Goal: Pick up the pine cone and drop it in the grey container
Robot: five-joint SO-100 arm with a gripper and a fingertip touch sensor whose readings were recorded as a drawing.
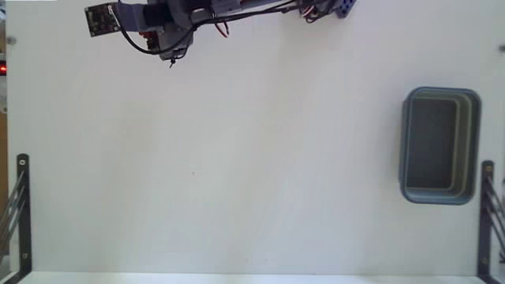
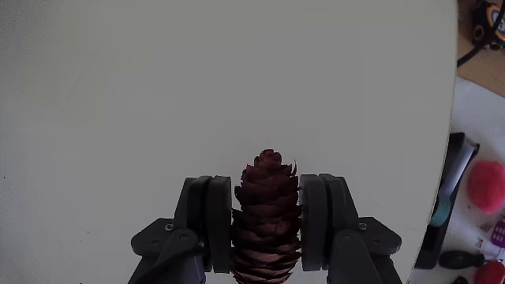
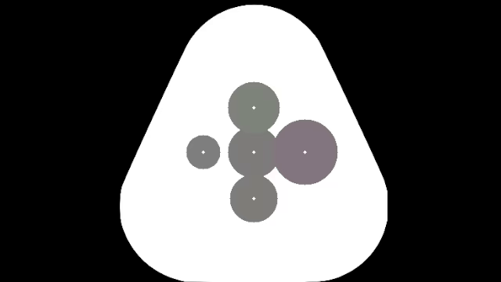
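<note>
Wrist view: hand (image 2: 267, 237) clamped on the pine cone (image 2: 267, 197), tip poking forward, gripped mid-body for carrying. Grey container (image 1: 439, 145) sits well apart from it on the counter (image 1: 237, 158).

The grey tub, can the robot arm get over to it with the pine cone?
Probably yes. The gripper is shut on the pine cone, and the white table between the arm and the grey container is bare. The tub is far off, though, so its reach is unsure.
</note>
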